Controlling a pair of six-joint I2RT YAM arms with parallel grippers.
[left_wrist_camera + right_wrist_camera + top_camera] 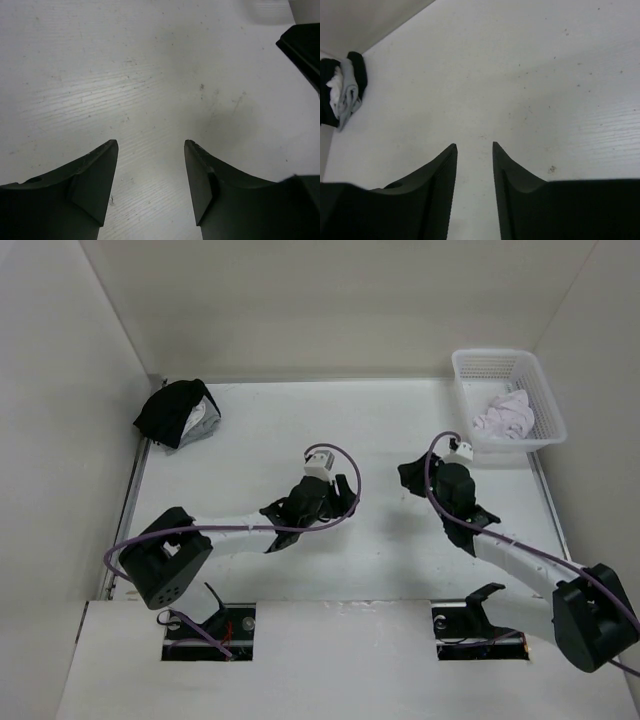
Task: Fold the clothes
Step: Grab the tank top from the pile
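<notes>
1. The clothes [505,416], a single crumpled white garment with a faint pinkish tint, lie bunched inside the white plastic basket [470,365]. The basket stands at the far right corner of the tabletop [300,420].
2. The left gripper [343,495] hangs over the middle of the tabletop. In the left wrist view, the left gripper [150,145] has its jaws spread wide, with only bare, speckled white surface between them.
3. The right gripper [410,476] sits to the right of the left one, and the two are near each other but apart. That arm's wrist is close to the basket's near-left corner. In the right wrist view, the right gripper [474,146] has its jaws parted more narrowly than the left pair, with nothing between them.
4. A black-and-grey bundle of cloth [180,412] lies at the far left corner of the tabletop, against the wall. The right wrist view shows it at its left edge [342,92], well apart from both grippers.
5. Neither gripper touches the clothes, and the garment rests wholly within the basket's walls.
</notes>
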